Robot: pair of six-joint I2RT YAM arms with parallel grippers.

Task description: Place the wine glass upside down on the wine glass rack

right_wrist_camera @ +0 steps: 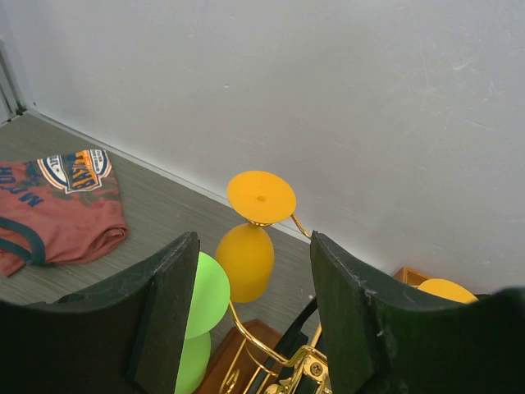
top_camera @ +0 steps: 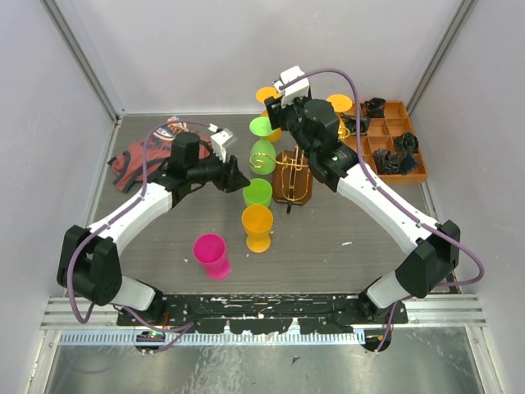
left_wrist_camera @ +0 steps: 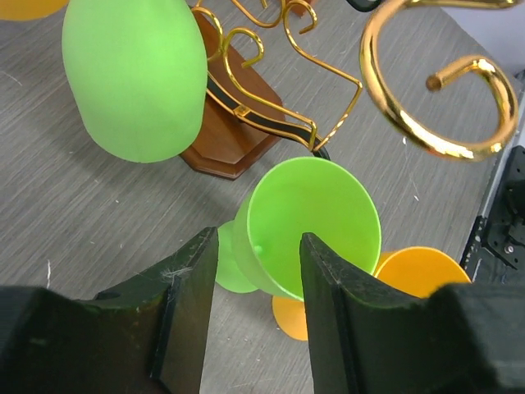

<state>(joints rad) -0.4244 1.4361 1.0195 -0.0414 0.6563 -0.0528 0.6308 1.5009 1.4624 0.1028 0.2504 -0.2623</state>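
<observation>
While your left end effector [left_wrist_camera: 257,246] hung just beside the wine glass rack [top_camera: 292,176], on the side toward your left arm, its fingers [left_wrist_camera: 184,304] stood spread around the green wine glass [left_wrist_camera: 316,217]. Contact with it could not be told. That glass stood upright on the surface [top_camera: 328,246], just beside the rack's base and not on it. Your right end effector [right_wrist_camera: 254,242] hovered above the rack's far side, spread and holding nothing. On the rack's arms, another green glass [left_wrist_camera: 135,78] and an orange glass [right_wrist_camera: 246,254] hung inverted.
</observation>
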